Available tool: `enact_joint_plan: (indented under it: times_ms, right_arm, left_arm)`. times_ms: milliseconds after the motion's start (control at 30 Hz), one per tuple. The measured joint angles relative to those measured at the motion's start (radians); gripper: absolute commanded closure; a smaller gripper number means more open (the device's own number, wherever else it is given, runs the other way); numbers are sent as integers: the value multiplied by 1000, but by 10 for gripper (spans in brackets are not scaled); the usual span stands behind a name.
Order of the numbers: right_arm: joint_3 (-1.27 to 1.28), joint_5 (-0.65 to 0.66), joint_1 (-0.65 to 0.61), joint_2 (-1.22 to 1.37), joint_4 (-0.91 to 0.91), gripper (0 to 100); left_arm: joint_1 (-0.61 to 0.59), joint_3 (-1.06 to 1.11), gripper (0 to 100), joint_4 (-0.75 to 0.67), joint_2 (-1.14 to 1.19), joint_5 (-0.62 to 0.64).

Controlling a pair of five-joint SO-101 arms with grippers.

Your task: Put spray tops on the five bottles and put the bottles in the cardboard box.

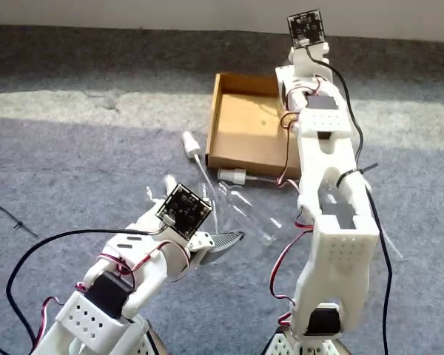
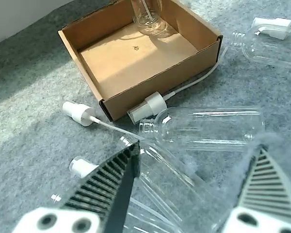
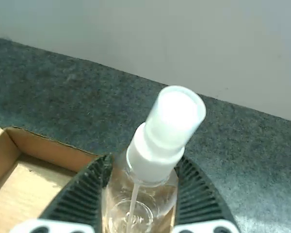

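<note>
Clear glossy plastic bottles (image 2: 208, 127) ahead of the left tool (image 2: 198, 147) (its pads (image 2: 106, 182) ribbed, matt black); matt cardboard box (image 2: 160, 85); fuzzy cloth surface (image 2: 29, 145).

High view: right arm (image 1: 325, 148) lies across the cardboard box (image 1: 237, 126) and covers its right wall. Left arm (image 1: 126, 288) is cut off at the bottom edge. Clear bottles (image 1: 251, 211) overlap on the carpet (image 1: 74, 192); count unsure, perhaps two or three.

Left wrist view: boxed bottle (image 2: 148, 17) is cut by the top edge; outer bottle (image 2: 262, 46) runs off the right edge. Left gripper (image 2: 198, 147), fingers spread wide, partly hides the nearest bottle (image 2: 169, 179).

Right wrist view: right gripper (image 3: 144, 161) clamps the capped bottle (image 3: 160, 131), whose lower body passes the bottom edge.
</note>
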Motion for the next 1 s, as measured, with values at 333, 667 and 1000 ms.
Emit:
enact_joint_plan:
  times_ms: [333,667,1000]
  right_arm:
    - [-9,-117,25,29,-101,995]
    - [-9,-138,38,29,-158,995]
    - [34,-138,37,29,-167,993]
  left_arm:
    - [0,0,675,0,0,0]
    - [0,6,675,0,0,0]
    - [0,6,675,0,0,0]
